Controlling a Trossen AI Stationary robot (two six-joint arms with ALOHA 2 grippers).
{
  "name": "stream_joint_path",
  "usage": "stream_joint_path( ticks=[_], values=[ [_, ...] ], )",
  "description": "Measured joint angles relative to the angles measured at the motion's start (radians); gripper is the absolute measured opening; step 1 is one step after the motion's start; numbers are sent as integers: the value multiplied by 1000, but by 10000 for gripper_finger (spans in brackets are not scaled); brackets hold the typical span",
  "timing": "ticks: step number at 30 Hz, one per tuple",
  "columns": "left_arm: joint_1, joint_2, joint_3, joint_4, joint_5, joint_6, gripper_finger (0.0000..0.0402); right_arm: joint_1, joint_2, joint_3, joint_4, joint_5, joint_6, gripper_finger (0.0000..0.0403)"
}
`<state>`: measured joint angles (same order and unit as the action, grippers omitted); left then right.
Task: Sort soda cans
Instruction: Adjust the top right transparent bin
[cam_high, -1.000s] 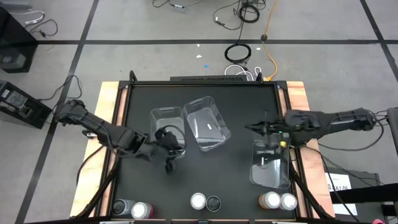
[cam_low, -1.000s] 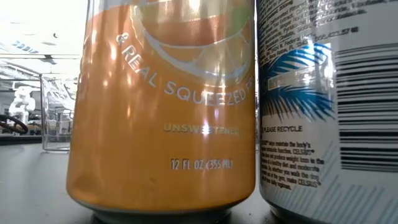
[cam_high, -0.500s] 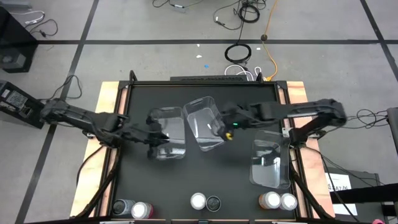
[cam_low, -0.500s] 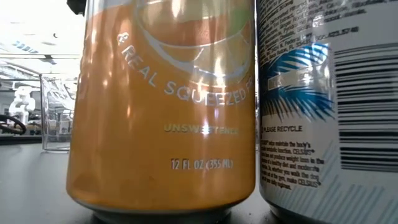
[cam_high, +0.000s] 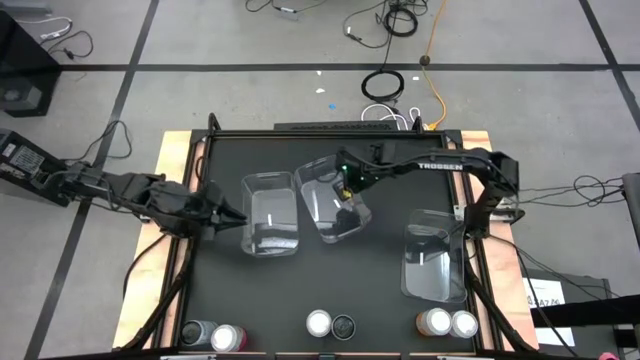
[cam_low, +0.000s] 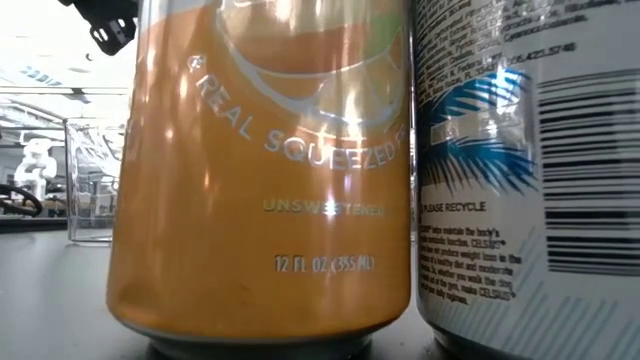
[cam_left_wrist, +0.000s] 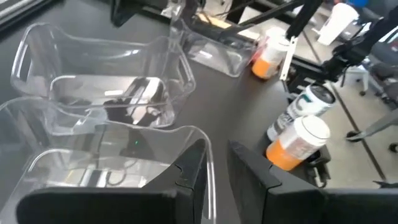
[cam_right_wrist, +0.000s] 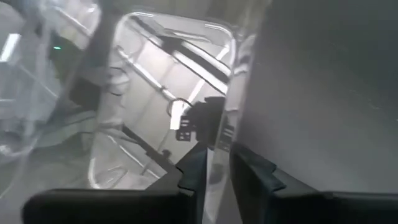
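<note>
High view: I'm still arranging bins, not cans. My right gripper (cam_high: 347, 188) has its narrowly parted jaws over the rim of the middle bin (cam_high: 322, 172); the left gripper (cam_high: 233, 212) has its jaws parted at the wall of the left bin (cam_high: 268, 242). All three bins, including the right bin (cam_high: 432, 285), look empty. The soda cans (cam_high: 330, 324) stand in pairs along the surface's near edge. Next I'd square the bins, then fetch a can.
</note>
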<state>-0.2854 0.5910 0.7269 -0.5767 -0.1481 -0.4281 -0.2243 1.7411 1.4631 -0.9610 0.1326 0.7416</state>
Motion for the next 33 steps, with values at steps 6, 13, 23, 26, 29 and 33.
stream_joint_path(
  ticks=[6,13,23,26,29,33],
  values=[
    [-4,-19,0,-12,0,25,73,-41,50,0,-3,-2,-15,114],
    [-4,-20,0,-76,0,19,73,-59,109,0,4,-4,-40,143],
    [-4,-20,0,-95,-2,19,73,-60,174,0,1,-45,-26,114],
    [-4,-20,0,-95,-2,20,73,-60,183,0,1,-49,24,82],
    [-4,-20,0,-95,-3,24,73,-57,184,0,4,-54,62,29],
    [-4,-20,0,-99,-4,25,73,-36,184,0,3,-53,135,9]
  ],
)
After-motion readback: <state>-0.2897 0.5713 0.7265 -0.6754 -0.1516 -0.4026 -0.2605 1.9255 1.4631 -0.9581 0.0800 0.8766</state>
